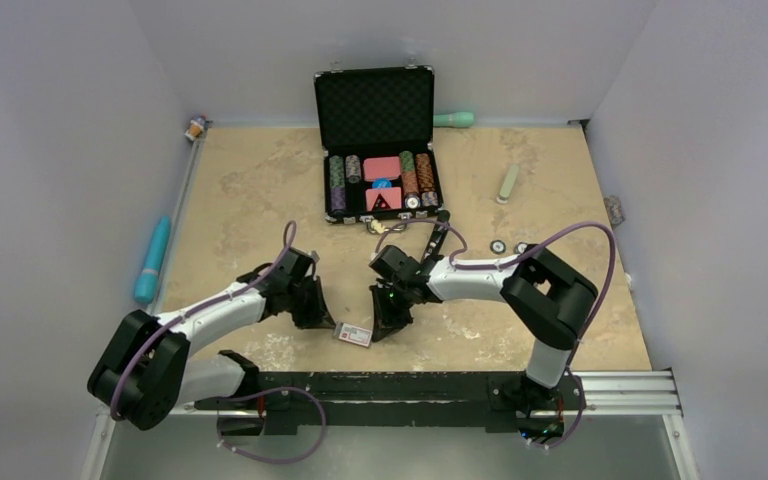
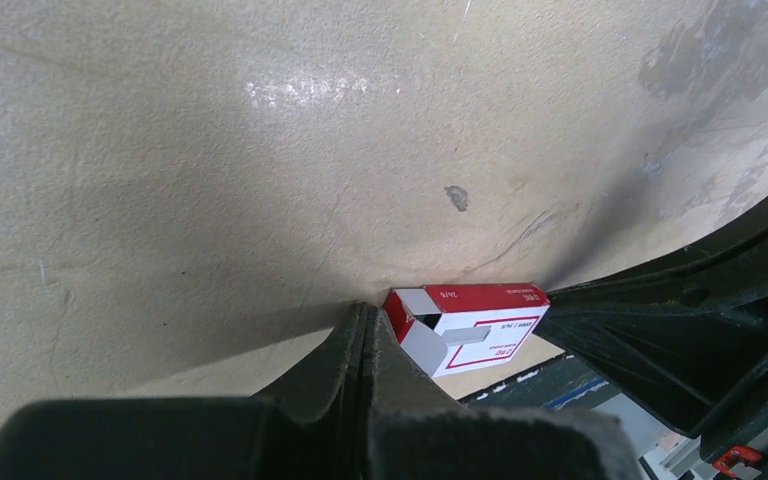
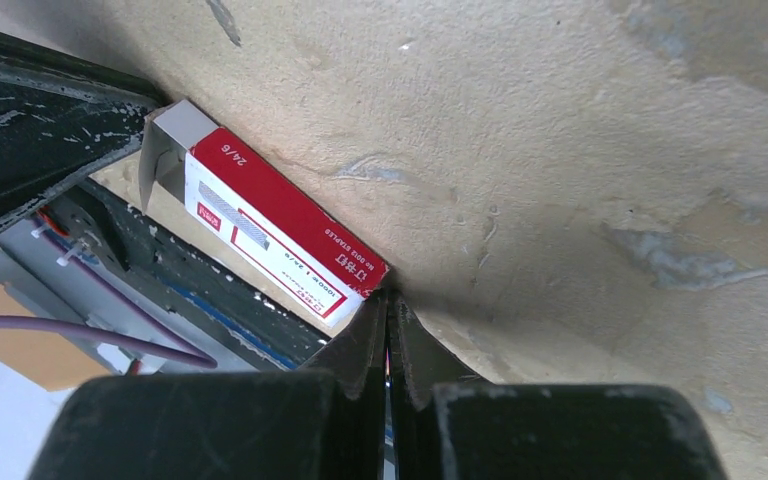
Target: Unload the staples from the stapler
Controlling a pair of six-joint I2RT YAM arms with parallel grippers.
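Observation:
The slim black stapler (image 1: pixel 438 237) lies on the table just in front of the chip case, behind my right wrist. I cannot make out any loose staples. My left gripper (image 1: pixel 324 320) is shut and empty, its tips (image 2: pixel 365 312) down on the table against the open end of a red-and-white staple box (image 2: pixel 480 320). My right gripper (image 1: pixel 386 328) is shut and empty, its tips (image 3: pixel 388 298) on the table at the box's other end (image 3: pixel 280 235). The box (image 1: pixel 354 334) lies flat between the two grippers.
An open black case (image 1: pixel 378 140) of poker chips stands at the back middle. A pale grey-green bar (image 1: pixel 508 183) lies at the back right and a teal tube (image 1: pixel 153 258) along the left edge. Two small round discs (image 1: pixel 509 247) lie right of the stapler. The black base rail (image 1: pixel 400 385) runs just in front of the box.

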